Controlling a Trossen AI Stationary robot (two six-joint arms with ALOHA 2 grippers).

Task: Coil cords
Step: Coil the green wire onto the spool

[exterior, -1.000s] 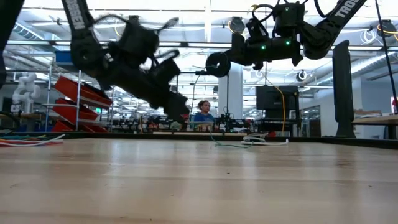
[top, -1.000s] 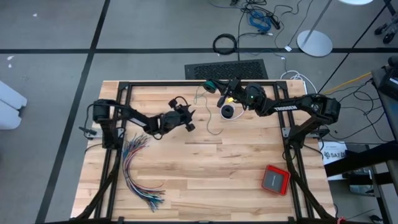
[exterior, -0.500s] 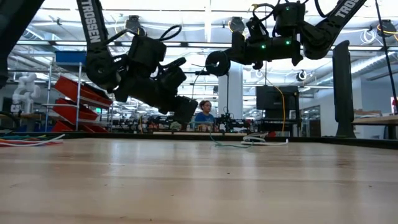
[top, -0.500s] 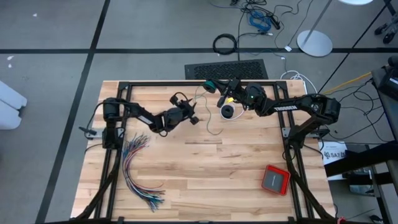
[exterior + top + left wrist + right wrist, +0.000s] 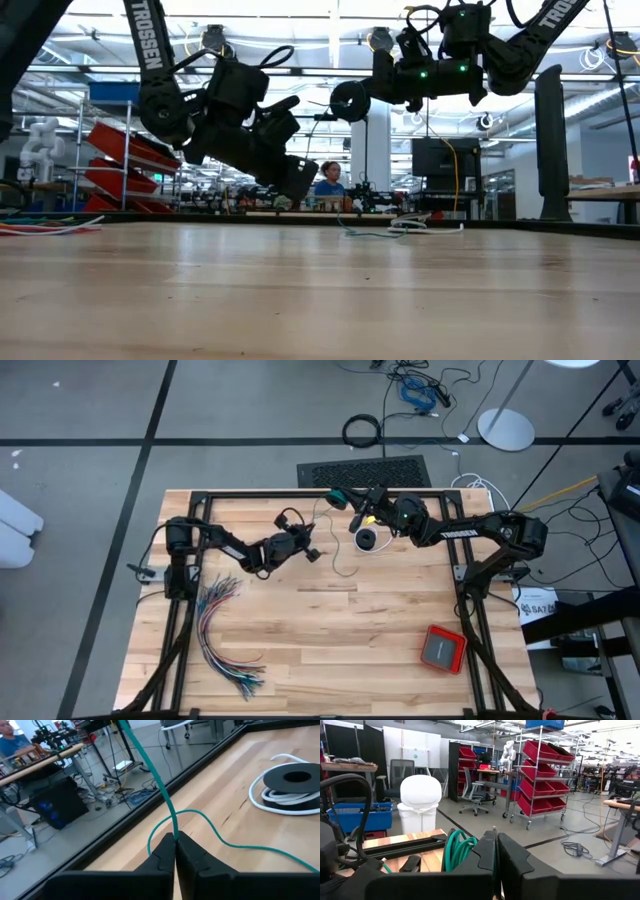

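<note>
- While the left gripper (image 5: 175, 840) pinches the teal cord (image 5: 165, 800) just beside the black spool (image 5: 368, 540), its fingers are clenched on the loose run of it.
- That cord trails on the table (image 5: 330, 630) near the spool, loops once, then rises toward the right gripper (image 5: 352, 500).
- Raised above the table's far edge just past the spool, the right gripper is shut on a bundle of teal loops (image 5: 457, 850), so part of the coil looks made already.
- A white cord (image 5: 272, 802) lies wound round the black spool, untouched.
- Judging by this, the step in hand is feeding slack for another turn.
- Next, the left gripper probably has to carry its length up to the bundle without tugging the loops loose.
</note>
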